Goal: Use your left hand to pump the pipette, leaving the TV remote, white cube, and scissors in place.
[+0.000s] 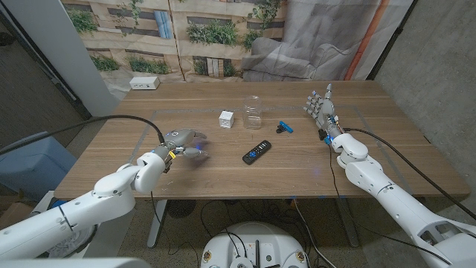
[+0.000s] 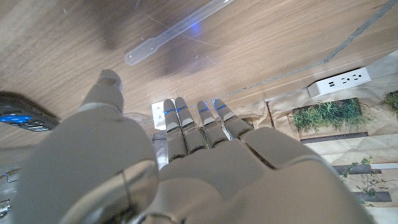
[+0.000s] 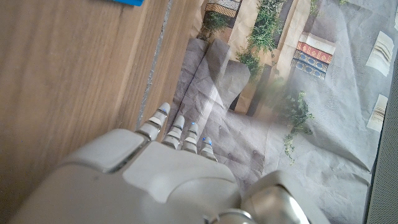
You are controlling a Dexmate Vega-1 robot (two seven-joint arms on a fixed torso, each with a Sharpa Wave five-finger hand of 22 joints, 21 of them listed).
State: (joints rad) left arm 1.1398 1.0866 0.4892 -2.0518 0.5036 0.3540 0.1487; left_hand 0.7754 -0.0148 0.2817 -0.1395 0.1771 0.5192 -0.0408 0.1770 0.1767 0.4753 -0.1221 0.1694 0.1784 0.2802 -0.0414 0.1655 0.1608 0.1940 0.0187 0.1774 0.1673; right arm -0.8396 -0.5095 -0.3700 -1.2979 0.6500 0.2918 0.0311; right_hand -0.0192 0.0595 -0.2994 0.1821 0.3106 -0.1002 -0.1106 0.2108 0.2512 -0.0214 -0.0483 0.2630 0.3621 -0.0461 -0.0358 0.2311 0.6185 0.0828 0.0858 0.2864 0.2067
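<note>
I am watching the left robot hand [image 1: 183, 142] hovering over the wooden table [image 1: 111, 160], its fingers [image 2: 186, 127] spread apart and gripping nothing. The clear plastic pipette [image 2: 177, 30] is lying flat on the table just beyond those fingertips in the left wrist view; in the head view it is showing as a faint clear shape [image 1: 195, 154] right under the hand. I cannot tell whether any finger is touching it.

The white cube [image 1: 226, 119] is sitting further out from the left robot hand, toward the table's middle, with a clear plastic cup [image 1: 253, 112] standing just beside it. The black TV remote with blue buttons [image 1: 256, 152] is lying between the 2 robot hands, nearer my side of the table. The blue-handled scissors [image 1: 285, 126] are lying close to the right robot hand [image 1: 322, 109].

That right robot hand is held in the air near the table's side, fingers extended upward and holding nothing. A white power strip [image 1: 144, 83] is resting at the far corner beyond the left robot hand.
</note>
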